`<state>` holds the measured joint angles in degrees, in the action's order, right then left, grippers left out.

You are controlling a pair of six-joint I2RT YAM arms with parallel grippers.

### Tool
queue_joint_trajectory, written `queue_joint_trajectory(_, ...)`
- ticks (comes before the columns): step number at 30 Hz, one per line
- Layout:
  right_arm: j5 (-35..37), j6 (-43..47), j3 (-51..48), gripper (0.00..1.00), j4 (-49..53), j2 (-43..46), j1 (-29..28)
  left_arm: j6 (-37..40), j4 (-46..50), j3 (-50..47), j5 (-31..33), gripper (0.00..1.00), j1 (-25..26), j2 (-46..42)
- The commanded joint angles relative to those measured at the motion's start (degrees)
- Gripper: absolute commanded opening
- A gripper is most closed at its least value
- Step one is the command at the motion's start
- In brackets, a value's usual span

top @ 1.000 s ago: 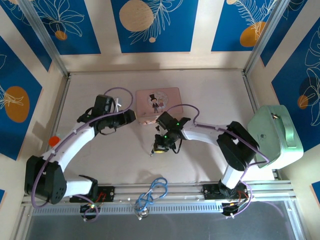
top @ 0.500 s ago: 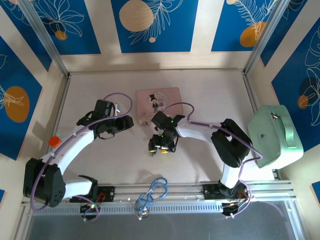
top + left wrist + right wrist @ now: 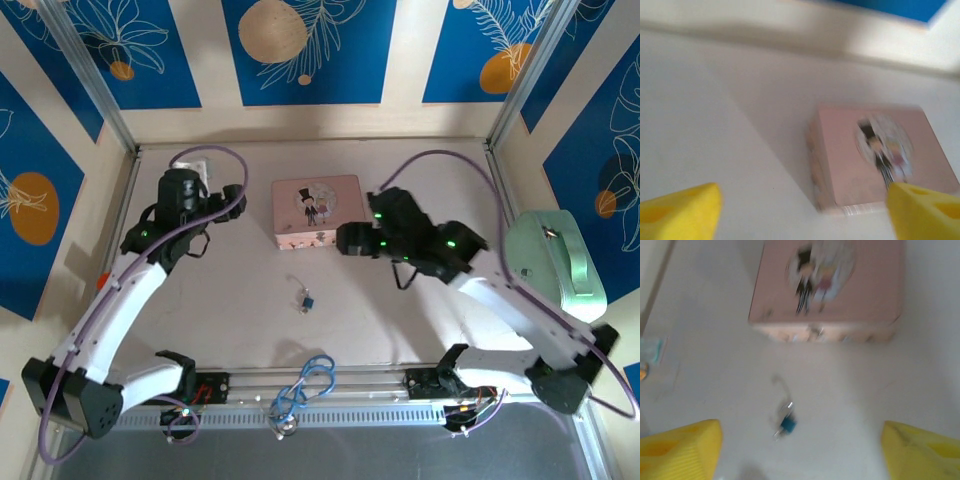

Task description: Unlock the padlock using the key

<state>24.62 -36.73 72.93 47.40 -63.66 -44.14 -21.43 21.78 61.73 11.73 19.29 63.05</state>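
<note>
Tiny padlock [image 3: 306,299]: blocky blue body with a thin, curved silvery metal part, blurred in the right wrist view [image 3: 786,423]. Lies flat on the matte, off-white table [image 3: 430,180], out in the open middle, near the front face of the pink box [image 3: 316,212] but apart from it. Runs its long axis roughly far-to-near, tilted a little, with the blue body at the nearer end and the silvery part reaching toward the box and slightly left. Flat and rectangular, that pink box, smooth-lidded, with a round picture of two small figures on top and a paler patterned front edge; blurred in the left wrist view [image 3: 880,160] and in the right wrist view [image 3: 830,285]. To the left of the box, well apart from the padlock, the left claw [image 3: 236,190] [image 3: 800,215], with smooth yellow fingertips [image 3: 680,212] spread wide and holding nothing. Just right of the box's near corner, the right claw [image 3: 342,240] [image 3: 800,452], with ribbed yellow fingertips [image 3: 677,447] likewise spread wide and empty, looking down on box and padlock. Nearest neighbour of the padlock: the box, on its far side. At the right edge, a rounded mint-green case [image 3: 555,270] with a handle. At the near rail, a loose coil of blue cable [image 3: 305,385]. Around the table, cream walls with blue leaf-printed panels [image 3: 310,50].
</note>
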Motion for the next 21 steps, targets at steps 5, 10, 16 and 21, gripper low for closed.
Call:
queue_joint_trajectory(5,17.8,24.8,-27.5,0.99,-27.2,14.0,9.9,13.0,-42.3,-25.2,25.6,1.0,-1.4,3.7)
queue_joint_trajectory(10,15.6,24.5,-38.8,0.99,-37.2,10.8,27.0,19.0,-44.9,-26.3,25.8,1.0,-3.8,14.9)
queue_joint_trajectory(16,12.5,25.1,-47.5,0.99,-53.9,-1.3,38.3,23.0,-54.0,-29.7,21.8,1.0,-7.2,22.2)
queue_joint_trajectory(21,1.1,31.8,-44.3,0.99,-65.2,-11.9,38.4,20.8,-64.6,-35.6,13.9,1.0,-11.6,23.5)
